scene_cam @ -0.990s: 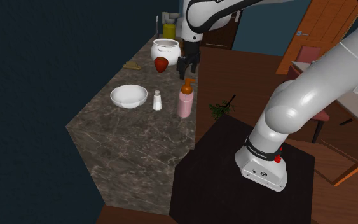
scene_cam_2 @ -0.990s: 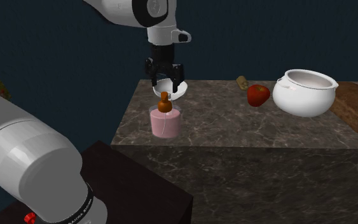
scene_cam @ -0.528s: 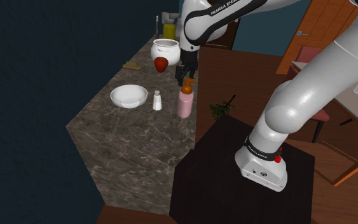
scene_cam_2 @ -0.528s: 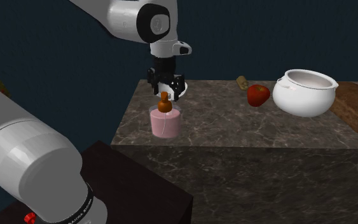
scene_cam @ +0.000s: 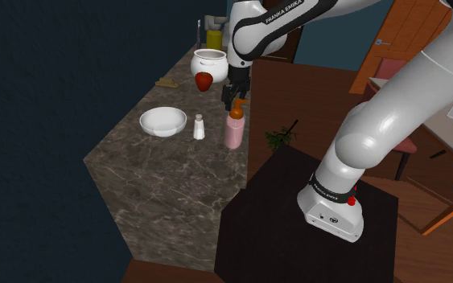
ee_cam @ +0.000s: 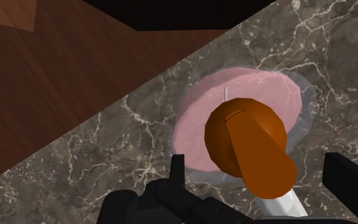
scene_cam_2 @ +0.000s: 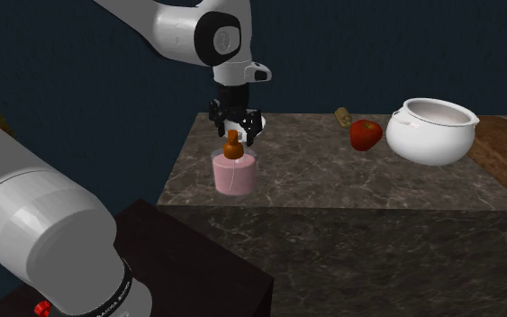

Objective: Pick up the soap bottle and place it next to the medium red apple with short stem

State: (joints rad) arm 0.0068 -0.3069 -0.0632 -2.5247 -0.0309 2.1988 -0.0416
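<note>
The soap bottle [scene_cam: 233, 133] has a pale pink, slightly see-through body and an orange-brown pump head [ee_cam: 250, 143]. It stands on a tabletop [scene_cam: 160, 193] of dark grey-brown marble with thin pale veins. The apple [scene_cam_2: 365, 134] is deep red. The pot [scene_cam_2: 431, 131], the bowl [scene_cam: 162, 121] and the small shaker [scene_cam: 199, 127] are plain white. A container [scene_cam: 214, 38] at the tabletop's far end is yellow. The arm [scene_cam: 393, 112] is glossy white with dark joints and a red button [scene_cam: 352, 201] on its base. The jaws are black, and so is the stand [scene_cam: 289, 225]. The floor [scene_cam: 313, 88] is reddish-brown wood, the loaf of bread a mid brown, and the sprig [scene_cam: 279, 138] green.
</note>
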